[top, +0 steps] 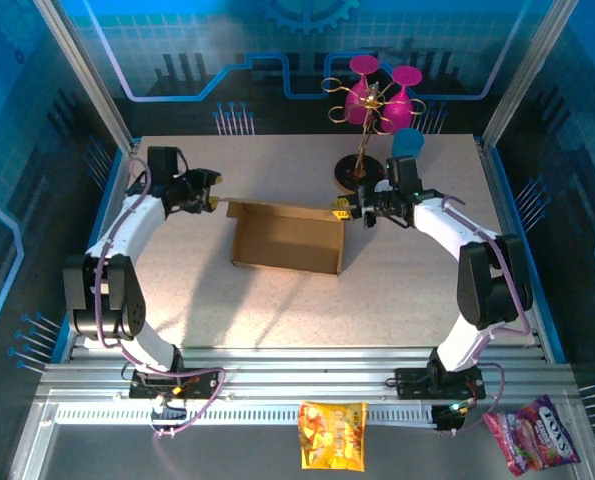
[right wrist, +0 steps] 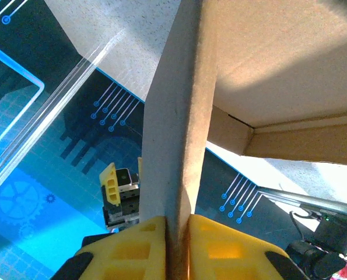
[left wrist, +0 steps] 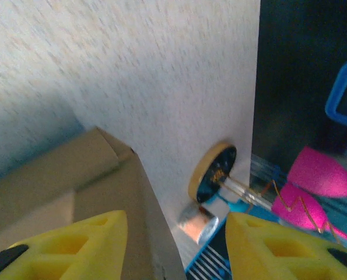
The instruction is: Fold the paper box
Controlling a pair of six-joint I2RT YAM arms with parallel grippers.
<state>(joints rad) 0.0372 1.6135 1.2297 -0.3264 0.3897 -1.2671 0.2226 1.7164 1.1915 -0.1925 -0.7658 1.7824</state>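
The paper box (top: pixel 287 238) is brown cardboard and lies open-topped in the middle of the table with its walls raised. My right gripper (top: pixel 345 210) is at its far right corner. In the right wrist view that gripper (right wrist: pixel 177 224) is shut on the edge of an upright cardboard wall (right wrist: pixel 182 116). My left gripper (top: pixel 215 200) is at the box's far left corner. In the left wrist view it (left wrist: pixel 176 224) is open, and the box's wall (left wrist: pixel 56 175) runs between the yellow fingers (left wrist: pixel 74 245), close to the left one and well apart from the right one.
A wire stand with pink glasses (top: pixel 372 100) and a blue cup (top: pixel 409 142) sits at the back right, its round base (left wrist: pixel 213 172) just beyond the box. Two snack bags (top: pixel 332 435) (top: pixel 532 435) lie in front of the arm bases.
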